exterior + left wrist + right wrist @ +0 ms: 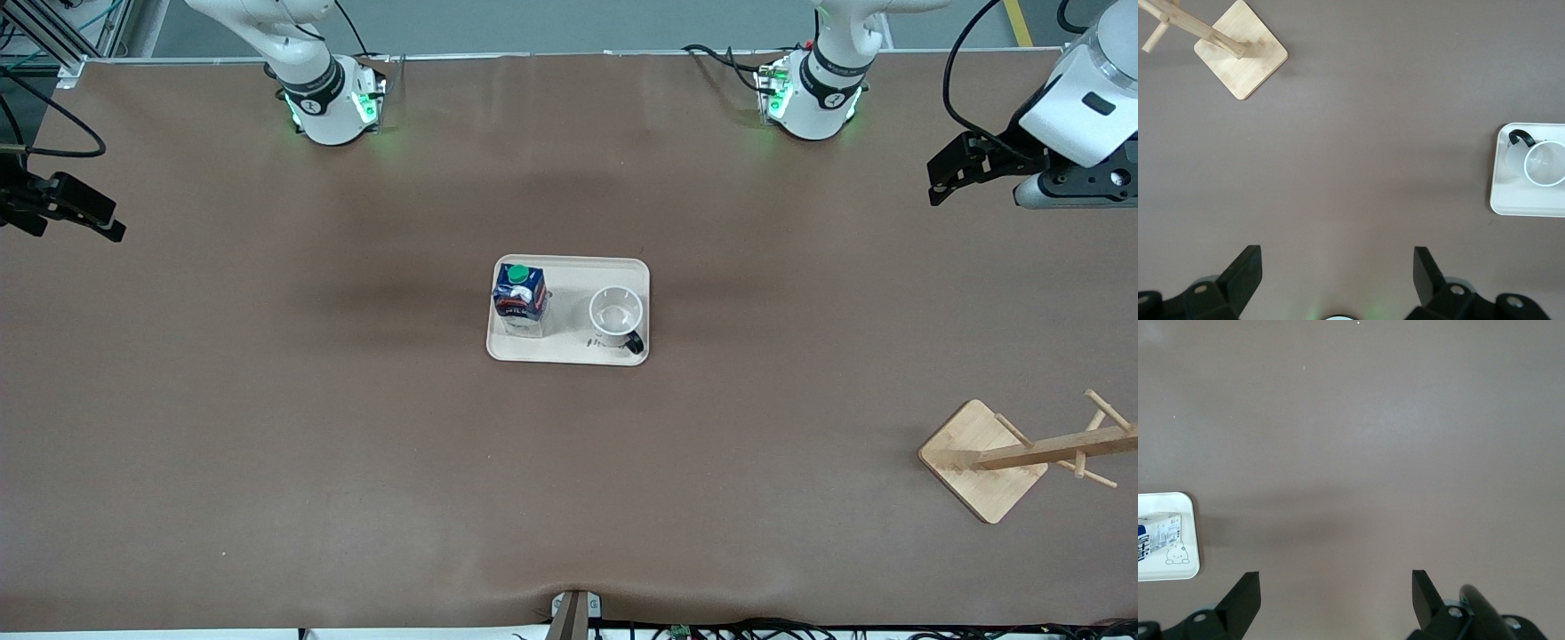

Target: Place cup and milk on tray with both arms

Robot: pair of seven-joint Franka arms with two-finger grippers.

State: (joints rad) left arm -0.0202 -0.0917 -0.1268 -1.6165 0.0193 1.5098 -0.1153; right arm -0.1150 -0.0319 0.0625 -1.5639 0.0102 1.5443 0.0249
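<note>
From the high camera, the tray (569, 356) sits mid-tabletop with both things already on it: the milk (521, 298) stands upright at the tray's nine o'clock side, toward the right arm's end, and the cup (616, 317) stands upright at its three o'clock side, handle turned to about five o'clock. A wooden rack (987, 458) rests well apart from the tray, down at four o'clock. The left hand (956, 173) hangs over bare tabletop at two o'clock from the tray; the right hand (67, 209) hangs over the edge at ten o'clock (both well clear of the tray).

In the left wrist view, the left hand (1337, 277) has its fingers spread wide with nothing between them; the cup (1541, 162) shows on the tray (1518, 203).

In the right wrist view, the right hand (1336, 600) is likewise spread and empty, the milk (1158, 532) on the tray's corner (1188, 570).

I judge the placing done; nothing more seems needed than both arms waiting.
</note>
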